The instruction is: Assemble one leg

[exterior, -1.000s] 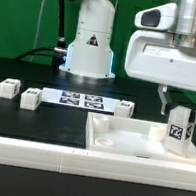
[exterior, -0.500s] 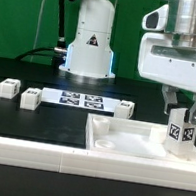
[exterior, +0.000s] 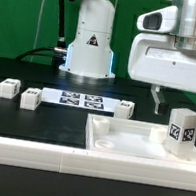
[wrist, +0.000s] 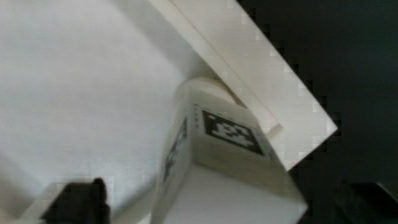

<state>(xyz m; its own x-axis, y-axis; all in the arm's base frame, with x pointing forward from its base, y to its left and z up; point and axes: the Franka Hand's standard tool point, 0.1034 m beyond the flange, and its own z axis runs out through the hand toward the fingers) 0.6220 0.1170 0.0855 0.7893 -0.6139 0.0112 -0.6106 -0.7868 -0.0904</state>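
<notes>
Hand (exterior: 183, 98) aloft, pointed straight down, jaws wide apart, empty.

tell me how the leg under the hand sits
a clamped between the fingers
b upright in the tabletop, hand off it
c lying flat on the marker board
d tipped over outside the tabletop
b: the leg stands upright inside the tabletop near its rim, while the open hand hangs above it with its fingers clear.

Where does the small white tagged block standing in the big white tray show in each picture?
Exterior view: the small white plastic leg stands at the exterior view's right.
Wrist view: mid-picture, close up.
Shared landmark: the large white tabletop's raised rim beside it.
</notes>
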